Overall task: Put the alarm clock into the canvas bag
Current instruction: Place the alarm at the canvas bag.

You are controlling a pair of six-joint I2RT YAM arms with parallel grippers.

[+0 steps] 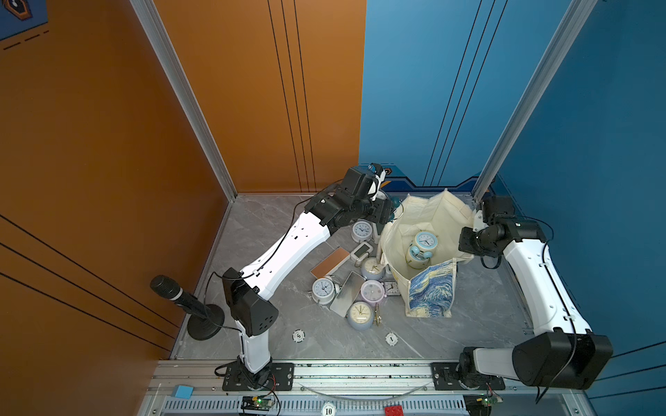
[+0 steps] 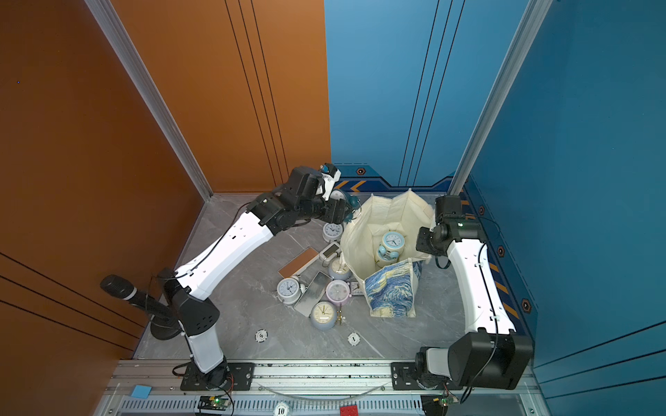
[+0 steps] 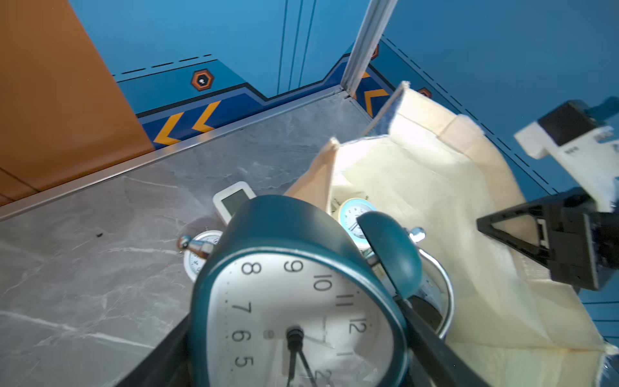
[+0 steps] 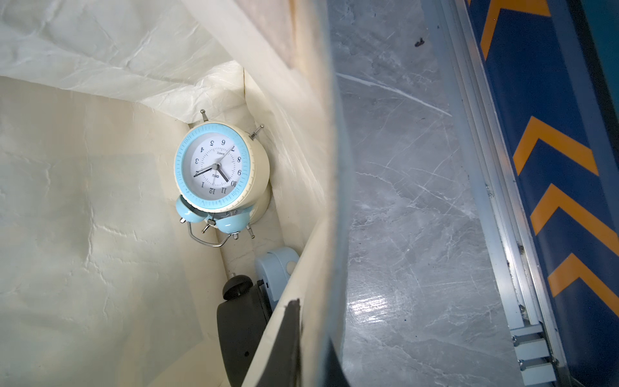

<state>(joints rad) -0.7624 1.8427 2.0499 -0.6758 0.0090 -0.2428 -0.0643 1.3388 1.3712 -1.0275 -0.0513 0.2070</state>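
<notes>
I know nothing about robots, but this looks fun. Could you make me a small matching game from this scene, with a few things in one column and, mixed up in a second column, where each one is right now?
Things
1. teal clock
2. light blue clock
3. bag
4. microphone

Places
A. standing beside the orange wall
B. lying inside the bag
C. held in the left gripper
D. rim pinched by the right gripper

Right pairs: 1-C, 2-B, 3-D, 4-A.
</notes>
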